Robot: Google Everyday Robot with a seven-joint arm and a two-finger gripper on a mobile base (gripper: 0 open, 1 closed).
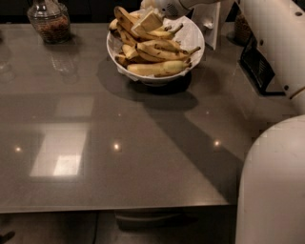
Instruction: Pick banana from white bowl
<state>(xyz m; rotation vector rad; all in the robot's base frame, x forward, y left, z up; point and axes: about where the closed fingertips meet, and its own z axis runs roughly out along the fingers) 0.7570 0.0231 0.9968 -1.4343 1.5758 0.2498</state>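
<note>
The white bowl stands at the back middle of the grey table, lined with crumpled white paper. It holds several yellow, brown-spotted bananas piled across it. My gripper reaches in from the upper right. It is at the back of the bowl, right above the banana pile. Its tan tip is just above the uppermost bananas. Whether it holds one cannot be told. The gripper's white wrist runs out of the top edge.
My white arm crosses the right side, and a large white part fills the bottom right. A glass jar stands back left. A black rack and a white upright card stand right of the bowl.
</note>
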